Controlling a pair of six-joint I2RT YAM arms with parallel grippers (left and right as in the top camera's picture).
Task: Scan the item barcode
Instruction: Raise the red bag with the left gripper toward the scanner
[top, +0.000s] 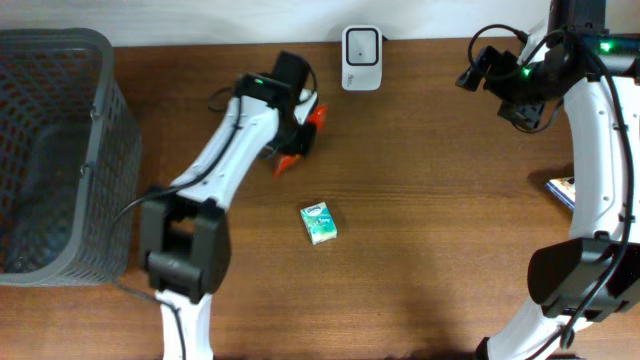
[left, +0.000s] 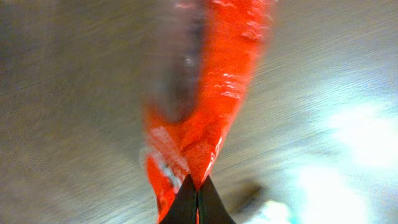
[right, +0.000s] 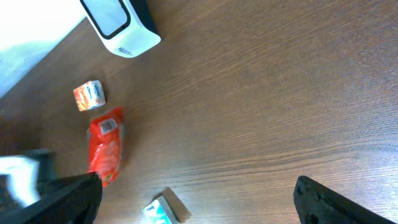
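Red packet (left: 211, 74), gripped by a thin edge in the left end effector (left: 198, 193) while the right end effector (right: 196, 199) stands open, may slip before reaching the scanner (top: 360, 58)

counter (top: 450, 250): brown wood grain, smooth, low sheen. orange pouch (left: 211, 93): glossy crinkled plastic film. scanner (top: 361, 58): smooth white plastic, dark glossy window. small box (top: 318, 223): printed card. basket (top: 60, 50): grey mesh, matt.
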